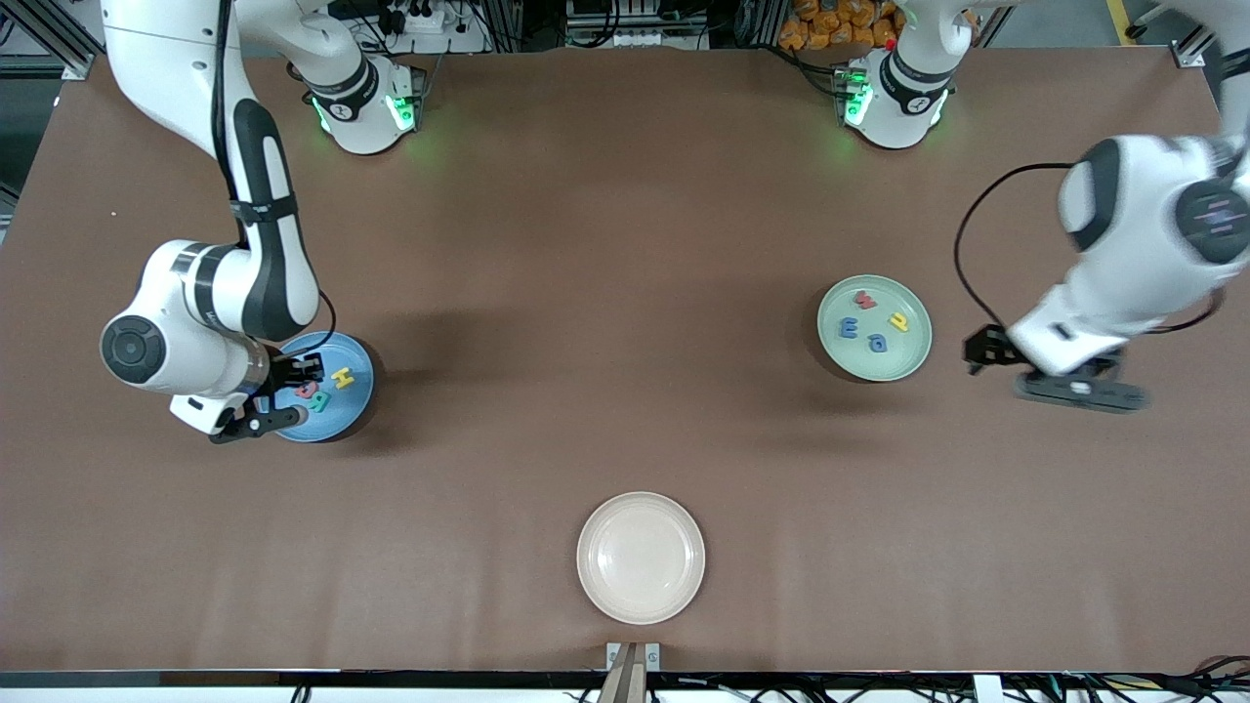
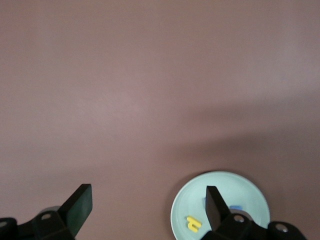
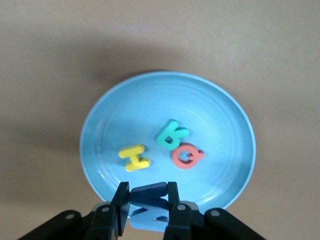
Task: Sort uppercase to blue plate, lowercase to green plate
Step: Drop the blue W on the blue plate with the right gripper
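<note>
The blue plate (image 1: 354,402) (image 3: 150,105) lies toward the right arm's end of the table. On it rest a yellow H (image 1: 342,377) (image 3: 135,157), a teal R (image 1: 318,400) (image 3: 172,135) and a red Q (image 1: 306,389) (image 3: 187,157). Just above the plate's rim, my right gripper (image 1: 293,376) (image 3: 148,192) is shut on the blue M (image 3: 150,197). The green plate (image 1: 908,356) (image 2: 235,187) carries a red lowercase letter (image 1: 865,299), a blue m (image 1: 848,328), a yellow h (image 1: 898,320) (image 2: 193,223) and a blue a (image 1: 877,342). My left gripper (image 1: 984,350) (image 2: 147,195) hangs open and empty beside that plate.
A cream-white plate (image 1: 640,557) with nothing on it sits near the table's front edge, midway between the two arms' ends. Brown table surface stretches between the three plates.
</note>
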Available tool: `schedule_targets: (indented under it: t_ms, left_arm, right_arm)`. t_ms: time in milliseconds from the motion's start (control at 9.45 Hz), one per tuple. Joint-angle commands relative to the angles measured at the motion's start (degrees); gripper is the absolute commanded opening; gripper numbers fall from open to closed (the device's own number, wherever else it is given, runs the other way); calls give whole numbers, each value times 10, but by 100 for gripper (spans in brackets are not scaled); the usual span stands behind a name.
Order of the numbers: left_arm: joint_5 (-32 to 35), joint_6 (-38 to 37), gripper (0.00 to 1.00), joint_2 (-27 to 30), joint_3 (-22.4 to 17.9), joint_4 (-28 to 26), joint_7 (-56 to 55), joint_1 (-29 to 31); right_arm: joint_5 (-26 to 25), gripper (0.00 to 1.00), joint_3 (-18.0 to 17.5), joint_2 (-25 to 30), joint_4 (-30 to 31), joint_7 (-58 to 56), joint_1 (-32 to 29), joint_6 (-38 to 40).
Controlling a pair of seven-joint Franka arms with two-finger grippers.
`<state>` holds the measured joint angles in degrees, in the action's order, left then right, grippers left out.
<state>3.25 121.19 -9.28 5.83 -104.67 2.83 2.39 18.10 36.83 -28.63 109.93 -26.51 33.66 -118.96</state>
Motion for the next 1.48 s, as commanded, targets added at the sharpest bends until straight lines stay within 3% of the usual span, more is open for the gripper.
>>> schedule_targets:
  t_ms: [0,212,318,635,741,847,1164,1376]
  left_arm:
    - [-13,-26,100,-3,-32,60,-70,-21]
    - [-17,-168,100,-23,-63,183,-80,-36]
    - [-25,-217,100,-28,-90,218,-122,-51]
    - [-39,-258,100,-25,-94,239,-132,-51]
    - [-39,-262,100,-22,-94,243,-129,-49]
    - [-39,-278,100,-21,-91,249,-130,-51]
    - [-37,-304,100,0,-92,254,-78,-50]
    - [-37,-319,100,13,-95,253,-56,-49]
  right_arm:
    - [-4,98,-7,19,22,-11,-21,3]
    - [-1,100,-7,22,15,-14,-25,9]
    - [0,100,-7,23,7,-13,-30,9]
    - [1,100,-3,26,-54,-8,-51,58]
    - [-1,100,-19,38,-58,-7,-72,48]
    - [-8,100,-90,58,-55,3,-134,33]
    - [-127,100,-232,121,-52,143,-235,31]
    - [-144,100,-251,167,-52,163,-249,41]
